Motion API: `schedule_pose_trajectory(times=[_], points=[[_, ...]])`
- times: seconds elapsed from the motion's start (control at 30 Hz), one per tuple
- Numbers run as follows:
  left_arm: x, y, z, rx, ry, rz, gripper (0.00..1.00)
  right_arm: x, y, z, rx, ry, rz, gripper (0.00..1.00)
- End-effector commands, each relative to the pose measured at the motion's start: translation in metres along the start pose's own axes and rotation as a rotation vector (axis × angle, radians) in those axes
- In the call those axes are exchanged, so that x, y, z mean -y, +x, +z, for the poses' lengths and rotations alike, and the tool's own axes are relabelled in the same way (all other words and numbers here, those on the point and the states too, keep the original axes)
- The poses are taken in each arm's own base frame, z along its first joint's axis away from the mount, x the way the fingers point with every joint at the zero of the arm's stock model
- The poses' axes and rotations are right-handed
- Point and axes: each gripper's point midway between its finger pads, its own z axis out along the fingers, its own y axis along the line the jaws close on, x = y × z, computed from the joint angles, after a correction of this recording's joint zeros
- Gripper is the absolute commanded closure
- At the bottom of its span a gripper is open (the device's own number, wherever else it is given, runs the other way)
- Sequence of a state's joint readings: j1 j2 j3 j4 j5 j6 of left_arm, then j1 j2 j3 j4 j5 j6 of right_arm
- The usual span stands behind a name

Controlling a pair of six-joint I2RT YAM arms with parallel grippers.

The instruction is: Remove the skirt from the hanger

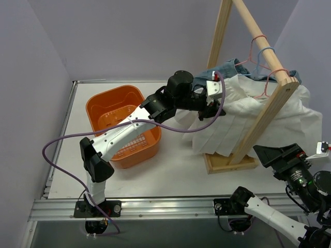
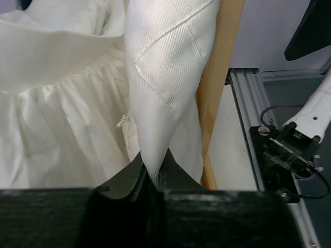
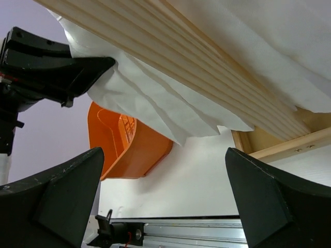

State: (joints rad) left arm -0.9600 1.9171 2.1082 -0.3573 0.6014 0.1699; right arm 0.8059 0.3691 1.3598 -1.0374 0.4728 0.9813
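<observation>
The white skirt (image 1: 305, 121) hangs from a pink wire hanger (image 1: 268, 81) on the wooden rack's rod and hangs behind the rack's sloping leg. My left gripper (image 1: 213, 111) reaches in from the left at the skirt's upper left side. In the left wrist view the gripper (image 2: 155, 173) is shut on a hanging fold of the skirt (image 2: 165, 77), which is pinched between the two black fingers. My right gripper (image 1: 282, 155) stands open at the lower right, just in front of the rack. In its wrist view the gripper (image 3: 163, 151) holds nothing, with the skirt's hem (image 3: 139, 98) above it.
The wooden rack (image 1: 258, 124) stands on a base frame at the right. An orange basket (image 1: 137, 155) sits on the table at the left, also in the right wrist view (image 3: 139, 150). A denim garment (image 1: 227, 70) and a blue hanger (image 1: 266, 51) hang behind the skirt.
</observation>
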Motion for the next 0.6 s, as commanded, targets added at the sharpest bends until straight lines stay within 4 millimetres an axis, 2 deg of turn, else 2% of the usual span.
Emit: schedule_pose_trajectory(times=[0.0,0.07,0.1,0.17,0.2,0.27,0.33,0.5,0.57], points=[[0.008,-0.029,-0.014,0.050,0.000,-0.061,0.97,0.007,-0.003,0.008,-0.005,0.103,-0.099,0.00],[0.012,-0.041,-0.021,0.073,-0.008,-0.115,0.98,0.009,-0.003,0.012,-0.011,0.148,-0.122,0.00],[0.012,-0.039,-0.022,0.073,-0.026,-0.157,0.98,0.013,-0.003,0.013,-0.012,0.175,-0.138,0.00],[0.016,-0.056,-0.033,0.113,-0.046,-0.212,0.98,0.013,-0.001,0.017,-0.021,0.201,-0.155,0.00],[0.010,-0.055,-0.035,0.124,-0.090,-0.232,0.98,0.013,0.000,0.019,-0.025,0.202,-0.156,0.00],[0.012,-0.073,-0.049,0.173,-0.107,-0.268,0.98,0.011,0.004,0.022,-0.036,0.203,-0.155,0.00],[0.015,-0.089,-0.059,0.230,-0.092,-0.262,0.98,0.010,0.007,0.024,-0.040,0.197,-0.154,0.00],[0.011,-0.115,-0.084,0.311,-0.031,-0.299,0.98,0.013,0.009,0.026,-0.029,0.188,-0.139,0.00],[0.018,-0.126,-0.095,0.341,0.013,-0.314,0.98,0.015,0.008,0.026,-0.024,0.190,-0.145,0.00]])
